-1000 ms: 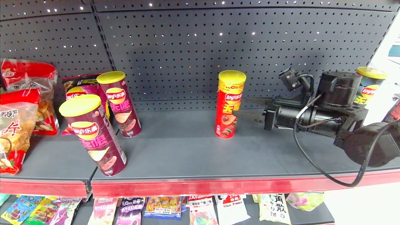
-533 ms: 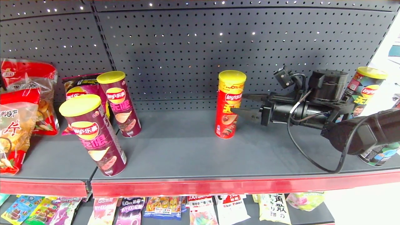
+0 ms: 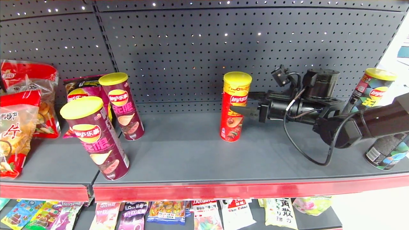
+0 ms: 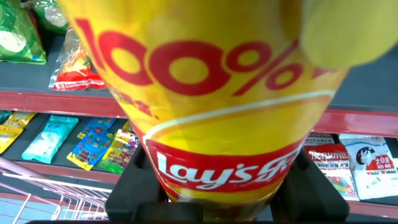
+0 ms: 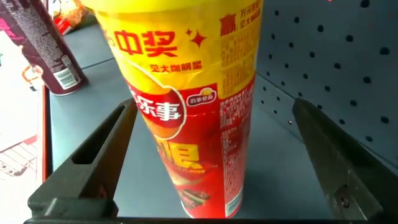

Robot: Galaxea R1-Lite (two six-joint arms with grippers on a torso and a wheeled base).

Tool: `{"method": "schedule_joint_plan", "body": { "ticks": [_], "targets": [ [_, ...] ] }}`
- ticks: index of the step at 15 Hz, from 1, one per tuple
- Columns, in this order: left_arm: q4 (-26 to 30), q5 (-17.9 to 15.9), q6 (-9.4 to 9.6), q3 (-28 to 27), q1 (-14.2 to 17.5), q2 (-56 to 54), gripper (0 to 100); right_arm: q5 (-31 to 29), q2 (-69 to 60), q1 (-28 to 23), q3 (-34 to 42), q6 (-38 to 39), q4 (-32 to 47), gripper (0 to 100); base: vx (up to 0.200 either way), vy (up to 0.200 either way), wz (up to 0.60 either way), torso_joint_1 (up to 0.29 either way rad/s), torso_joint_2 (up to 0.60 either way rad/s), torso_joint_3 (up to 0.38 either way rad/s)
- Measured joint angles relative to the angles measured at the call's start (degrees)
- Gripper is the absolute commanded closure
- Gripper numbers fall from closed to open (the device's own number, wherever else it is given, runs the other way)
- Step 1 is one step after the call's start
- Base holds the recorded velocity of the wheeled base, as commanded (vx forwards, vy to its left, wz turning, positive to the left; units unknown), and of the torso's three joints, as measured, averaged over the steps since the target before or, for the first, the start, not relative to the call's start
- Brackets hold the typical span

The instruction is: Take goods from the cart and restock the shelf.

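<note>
Right gripper (image 3: 240, 101) is spread wide either side of the red chips can (image 3: 235, 107), not touching it. That can stands upright mid-shelf (image 3: 191, 153), toward the far pegboard. Left gripper (image 4: 217, 193) is holding another can (image 4: 211, 93).

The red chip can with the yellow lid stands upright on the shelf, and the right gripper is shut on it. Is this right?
Not quite. The red chip can stands upright on the shelf, but the right gripper is open: the right wrist view shows a gap between each finger and the can.
</note>
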Motion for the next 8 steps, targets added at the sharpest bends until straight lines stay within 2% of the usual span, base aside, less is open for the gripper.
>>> {"method": "schedule_joint_plan", "body": {
  "ticks": [3,4,8],
  "targets": [
    [0.0,0.0,0.0,0.1,0.0,0.0,100,0.0,0.5,0.3,-1.0,0.1,0.0,0,0.0,0.0,0.0,0.0,0.0,0.0],
    [0.0,0.0,0.0,0.1,0.0,0.0,100,0.1,0.6,0.6,-1.2,0.1,0.0,100,0.0,0.0,0.0,0.0,0.0,0.0],
    [0.0,0.1,0.0,0.1,0.1,-0.1,100,0.0,1.2,1.7,-1.5,0.1,0.1,100,0.0,0.0,0.0,0.0,0.0,0.0]
  ]
}}
